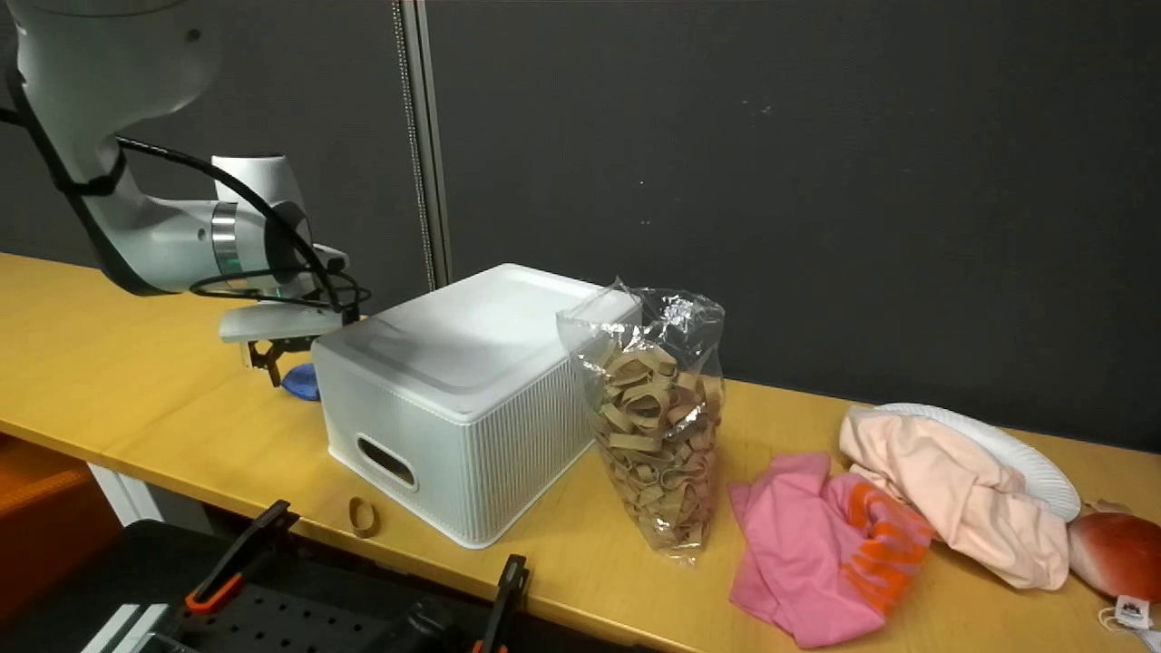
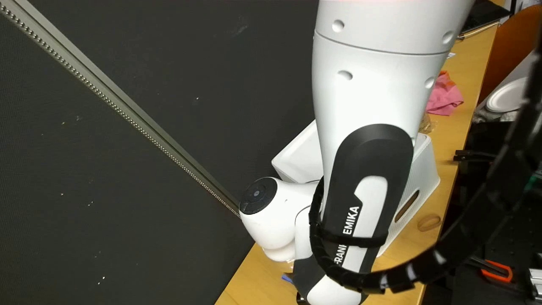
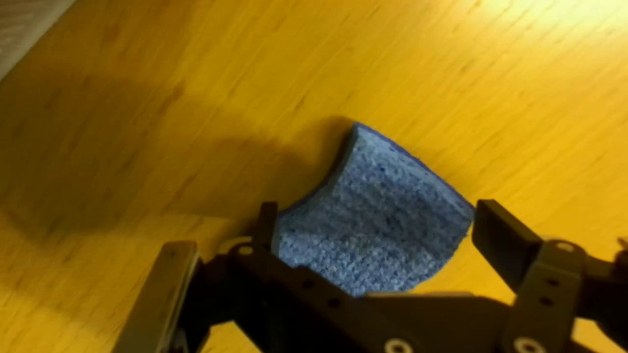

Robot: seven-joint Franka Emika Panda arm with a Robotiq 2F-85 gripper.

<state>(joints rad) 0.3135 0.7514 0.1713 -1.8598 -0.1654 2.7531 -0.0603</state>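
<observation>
End effector: spread, its jaws at 9 and 3 o'clock of the blue felt-like piece in the wrist view; whether they touch it is hard to tell.
Blue felt-like piece: on the surface, 9 o'clock from the ribbed white box in an exterior view; probably light, soft, bendy, little inclined to slip or break, best pinched across its opposite edges.
Loose tan ring: 7 o'clock from that box.
Clear bag of tan rings: 3 o'clock, just beside it.
</observation>
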